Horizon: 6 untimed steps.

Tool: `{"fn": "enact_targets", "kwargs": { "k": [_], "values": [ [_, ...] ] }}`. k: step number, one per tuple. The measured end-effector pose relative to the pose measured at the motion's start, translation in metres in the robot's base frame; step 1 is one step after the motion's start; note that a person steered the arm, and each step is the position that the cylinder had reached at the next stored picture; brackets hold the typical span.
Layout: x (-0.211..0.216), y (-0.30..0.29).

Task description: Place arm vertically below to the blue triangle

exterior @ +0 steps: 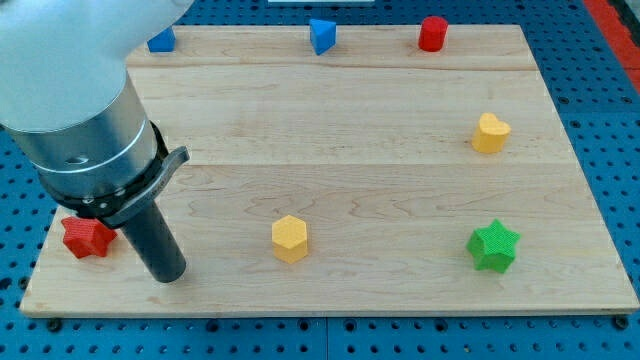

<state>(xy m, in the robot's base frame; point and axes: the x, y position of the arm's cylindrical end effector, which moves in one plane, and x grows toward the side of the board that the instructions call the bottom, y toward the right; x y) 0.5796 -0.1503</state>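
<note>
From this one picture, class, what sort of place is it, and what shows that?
Probably a robotics lab bench: a pale wooden board on a blue perforated metal base, small coloured blocks such as the green plastic star, and my tip beside the red star block.

You get bright, even overhead light, soft short shadows under the blocks, a sharp table (400, 180), slight blur on the near arm housing (70, 90)

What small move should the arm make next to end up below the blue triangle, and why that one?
Probably a slide toward the view's right and somewhat up. My tip sits near the board's lower left, beside the red star, while the blue triangle stands at the top edge, well to the right. The yellow hexagon lies low on that route, so angling up early should avoid nudging it.
</note>
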Motion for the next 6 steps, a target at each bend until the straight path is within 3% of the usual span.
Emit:
{"fn": "enact_targets", "kwargs": {
  "k": [3, 4, 6],
  "values": [
    [0.004, 0.019],
    [-0.022, 0.031],
    [-0.118, 0.057]
  ]
}}
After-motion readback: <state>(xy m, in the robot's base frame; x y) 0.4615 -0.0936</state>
